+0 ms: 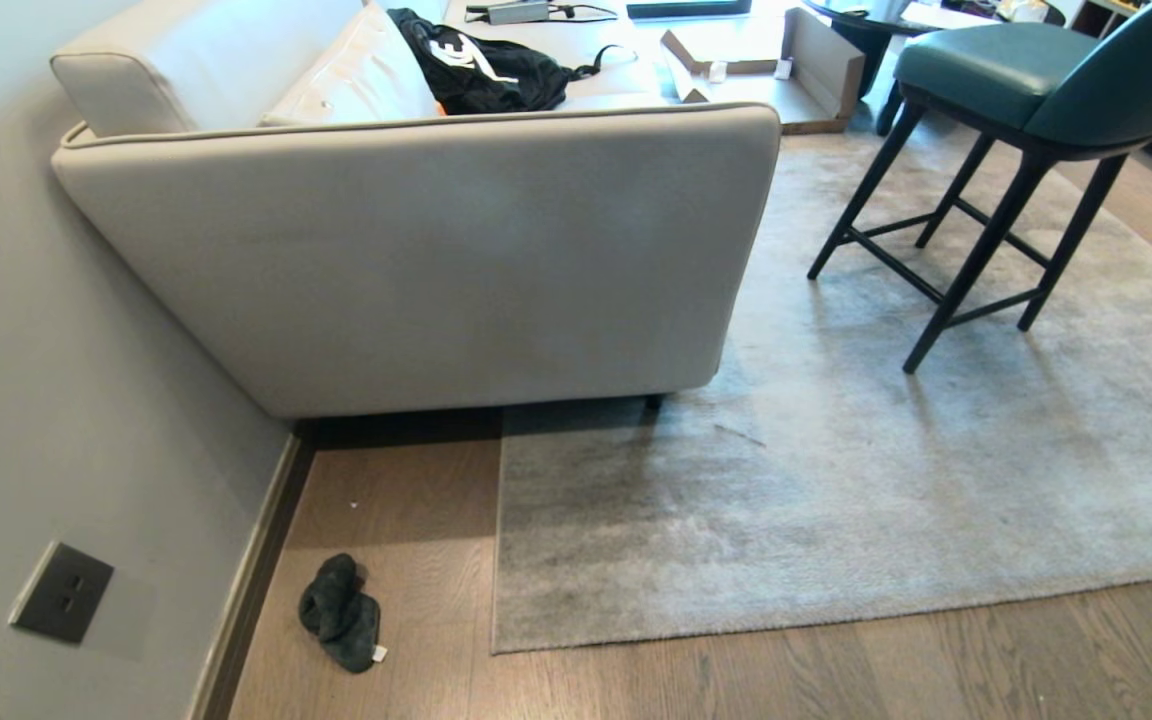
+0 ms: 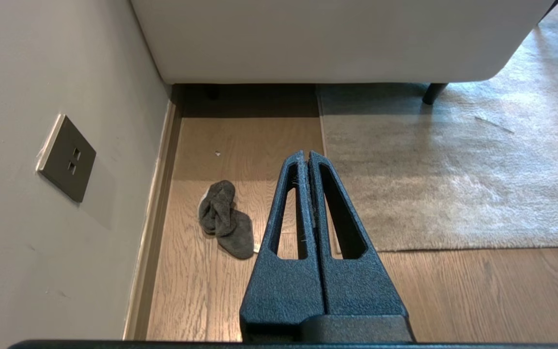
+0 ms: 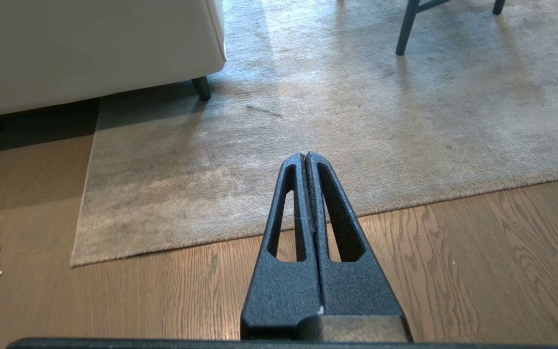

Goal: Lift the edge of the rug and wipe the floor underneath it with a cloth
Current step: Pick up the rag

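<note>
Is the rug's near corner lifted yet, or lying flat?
Flat. The rug lies level on the floor, no beige backing showing; the cloth lies crumpled beside it.

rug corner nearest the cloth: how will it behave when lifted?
The rug looks thin and lies flat on the floor, so the corner probably peels up floppy. The sofa leg and the chair stand on it, so likely only the edge lifts, without sliding.

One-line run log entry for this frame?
rug: flat | cloth: on floor by wall | left gripper: shut, empty | right gripper: shut, empty
</note>
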Controlling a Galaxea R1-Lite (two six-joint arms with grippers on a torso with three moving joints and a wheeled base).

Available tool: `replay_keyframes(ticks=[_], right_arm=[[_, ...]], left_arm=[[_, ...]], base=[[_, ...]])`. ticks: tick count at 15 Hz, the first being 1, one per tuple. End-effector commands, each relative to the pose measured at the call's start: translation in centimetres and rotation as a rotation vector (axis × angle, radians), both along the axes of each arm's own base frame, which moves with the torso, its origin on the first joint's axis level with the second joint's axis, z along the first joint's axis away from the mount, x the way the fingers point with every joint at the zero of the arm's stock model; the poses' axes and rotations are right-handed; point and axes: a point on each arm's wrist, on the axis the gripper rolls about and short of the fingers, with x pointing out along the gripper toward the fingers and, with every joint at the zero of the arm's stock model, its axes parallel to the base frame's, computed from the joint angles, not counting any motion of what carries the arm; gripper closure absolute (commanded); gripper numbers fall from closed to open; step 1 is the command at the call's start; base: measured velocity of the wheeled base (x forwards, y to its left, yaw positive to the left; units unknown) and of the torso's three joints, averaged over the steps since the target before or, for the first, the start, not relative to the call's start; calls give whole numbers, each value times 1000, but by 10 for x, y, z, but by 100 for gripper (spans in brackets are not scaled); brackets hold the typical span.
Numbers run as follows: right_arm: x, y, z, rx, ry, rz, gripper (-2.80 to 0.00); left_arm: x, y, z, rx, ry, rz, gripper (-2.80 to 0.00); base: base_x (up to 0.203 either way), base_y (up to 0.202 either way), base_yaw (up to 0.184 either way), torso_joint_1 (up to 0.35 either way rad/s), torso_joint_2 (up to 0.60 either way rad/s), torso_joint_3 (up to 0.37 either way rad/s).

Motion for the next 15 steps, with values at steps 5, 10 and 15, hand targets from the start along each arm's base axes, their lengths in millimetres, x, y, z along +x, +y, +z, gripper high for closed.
replay_keyframes(ticks=[5, 10, 15], right_arm=[[0, 0, 0, 0, 2, 0, 0], [0, 0, 0, 0, 2, 0, 0], [0, 0, 0, 0, 2, 0, 0]], left_arm=[[0, 0, 0, -1, 0, 1, 0], [0, 0, 0, -1, 0, 1, 0], [0, 0, 0, -1, 0, 1, 0]], base=[[0, 0, 0, 0, 0, 0], [0, 0, 0, 0, 0, 0], [0, 0, 0, 0, 0, 0]])
